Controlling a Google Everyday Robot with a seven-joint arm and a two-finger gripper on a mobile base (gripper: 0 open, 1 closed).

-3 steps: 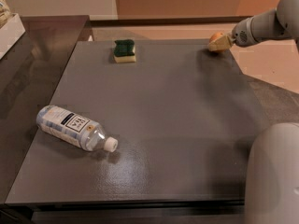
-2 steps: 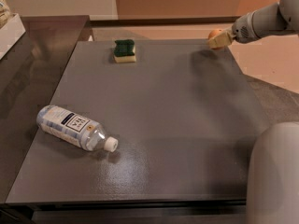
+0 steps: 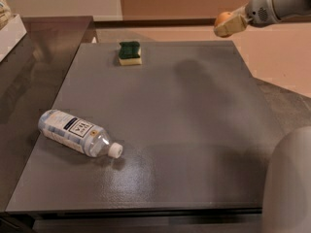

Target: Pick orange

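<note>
- The worktop [image 3: 194, 130] is a flat, dark grey slab that carries everything else. Most of its middle is bare, so the arm has room to travel over it without brushing anything.
- A pale rounded bulk [image 3: 289, 183] stands off the near right corner. It is probably part of the robot's own body, which would put the machine on that side with its reach going towards the far edge.
- The arm [image 3: 282, 1] comes in from the right, past the far right corner, and is held above the surface, not resting on it.
- A clear water bottle [image 3: 77, 132] lies on its side near the left edge, towards the near left corner, with its white cap pointing to the near right. It is well apart from the arm and has no part in the job.
- A green-topped sponge [image 3: 129, 52] sits flat by the far edge, left of centre, also well clear of the arm.
- The claw [image 3: 224, 25] hangs over the far right corner, its cream fingers clamped on the fruit. A soft shadow [image 3: 192, 68] on the surface near the far edge suggests it is raised.
- The orange [image 3: 223, 18] sits at the claw's tip, off the worktop and in the air over the far right corner. Only the grip can be carrying it, so I judge the pick as good as made. The remaining risk is a smooth round fruit slipping from the fingers.
</note>
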